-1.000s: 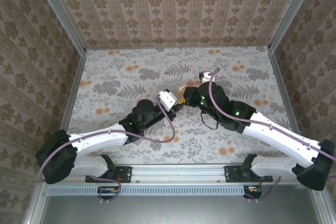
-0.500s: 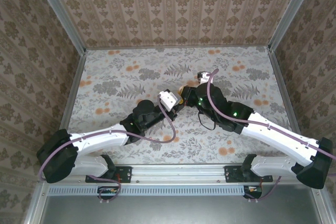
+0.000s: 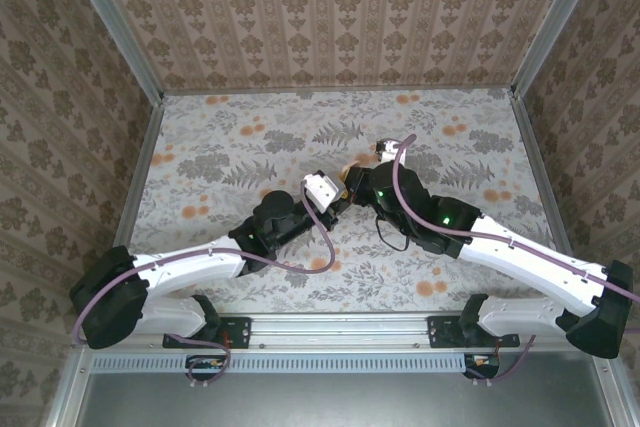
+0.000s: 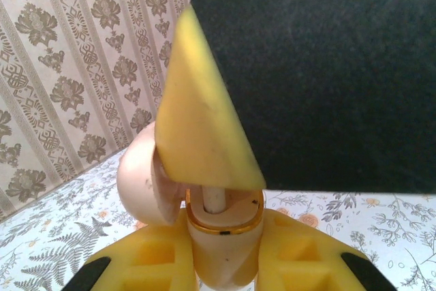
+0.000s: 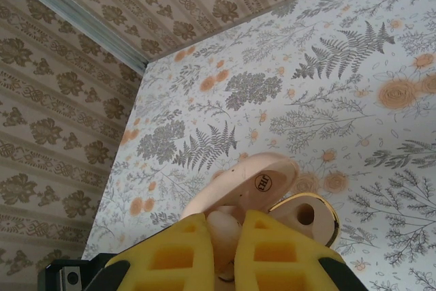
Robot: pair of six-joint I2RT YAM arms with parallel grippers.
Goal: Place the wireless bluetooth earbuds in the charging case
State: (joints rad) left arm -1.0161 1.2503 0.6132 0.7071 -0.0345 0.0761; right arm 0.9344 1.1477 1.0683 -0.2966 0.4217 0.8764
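In the right wrist view, the right gripper (image 5: 223, 236) is pinching shut on a cream earbud (image 5: 219, 226) right at the open charging case (image 5: 303, 219), whose lid (image 5: 262, 178) is tilting back behind it. In the left wrist view, the left gripper (image 4: 221, 253) is clamping the case's body, and what seems to be the earbud's white stem is sitting inside the case's gold-rimmed opening. From above, both grippers are meeting tip to tip at the case.

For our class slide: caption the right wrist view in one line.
Right gripper pinches an earbud at the open case.
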